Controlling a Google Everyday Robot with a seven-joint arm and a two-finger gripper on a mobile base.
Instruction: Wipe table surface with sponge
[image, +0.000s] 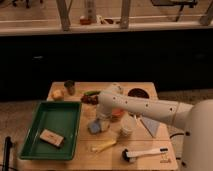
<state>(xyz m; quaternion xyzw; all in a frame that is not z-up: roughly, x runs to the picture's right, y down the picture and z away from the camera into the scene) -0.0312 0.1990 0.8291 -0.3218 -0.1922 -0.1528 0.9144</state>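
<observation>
The table surface (80, 155) is a light wooden top seen from above. The blue-grey sponge (94, 127) lies flat on it, just right of the green tray. My gripper (101, 120) points down at the end of the white arm (145, 107), which reaches in from the right. It is shut on the sponge's right side and presses it onto the wood. The gripper hides part of the sponge.
A green tray (60, 116) holding a tan block (51, 138) sits at the left. Close by are a white cup (126, 128), a yellow item (104, 146), a black-and-white brush (145, 153), a grey cloth (150, 125), a dark bowl (138, 93) and a small can (70, 87).
</observation>
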